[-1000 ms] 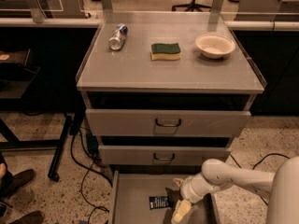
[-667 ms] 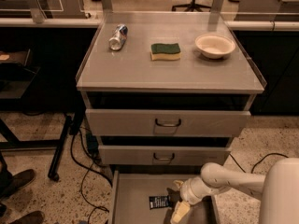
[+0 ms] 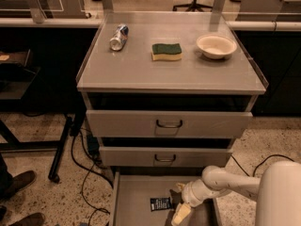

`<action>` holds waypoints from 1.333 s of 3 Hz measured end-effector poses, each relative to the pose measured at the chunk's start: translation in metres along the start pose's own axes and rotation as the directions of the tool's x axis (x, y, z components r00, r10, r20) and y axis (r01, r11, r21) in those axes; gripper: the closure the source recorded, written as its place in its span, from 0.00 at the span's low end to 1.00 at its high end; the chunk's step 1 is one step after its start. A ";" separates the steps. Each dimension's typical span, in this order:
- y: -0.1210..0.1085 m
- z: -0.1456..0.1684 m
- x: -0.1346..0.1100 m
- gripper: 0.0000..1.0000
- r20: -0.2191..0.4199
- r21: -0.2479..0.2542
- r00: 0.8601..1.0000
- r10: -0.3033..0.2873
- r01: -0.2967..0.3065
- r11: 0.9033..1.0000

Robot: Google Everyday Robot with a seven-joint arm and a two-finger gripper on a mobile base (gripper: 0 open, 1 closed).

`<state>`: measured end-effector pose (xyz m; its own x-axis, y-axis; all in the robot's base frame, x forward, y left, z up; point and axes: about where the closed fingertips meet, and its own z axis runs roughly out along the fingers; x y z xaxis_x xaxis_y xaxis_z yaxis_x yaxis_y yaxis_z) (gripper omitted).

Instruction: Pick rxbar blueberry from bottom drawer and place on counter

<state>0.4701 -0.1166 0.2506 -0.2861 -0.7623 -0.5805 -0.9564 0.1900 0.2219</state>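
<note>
The rxbar blueberry, a small dark wrapper with white lettering, lies flat on the floor of the pulled-out bottom drawer. My gripper is low in that drawer at the bar's right end, on a white arm that comes in from the lower right. It is open, with one tan finger in front of the bar's end and the other tip behind it. The bar is not lifted. The counter is the grey top of the cabinet above.
On the counter lie a can on its side, a green-and-yellow sponge and a white bowl. Two handled drawers stand shut above the bottom one. Cables and a black stand leg are on the floor at left.
The gripper has stayed at the bar's right end. The white arm has come a little further into view at the lower right.
</note>
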 end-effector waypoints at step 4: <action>-0.038 0.075 0.013 0.00 0.055 0.045 0.998 -0.018 0.015 0.999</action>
<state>0.4985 -0.0873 0.1754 -0.2718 -0.7302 -0.6268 -0.9623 0.2058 0.1776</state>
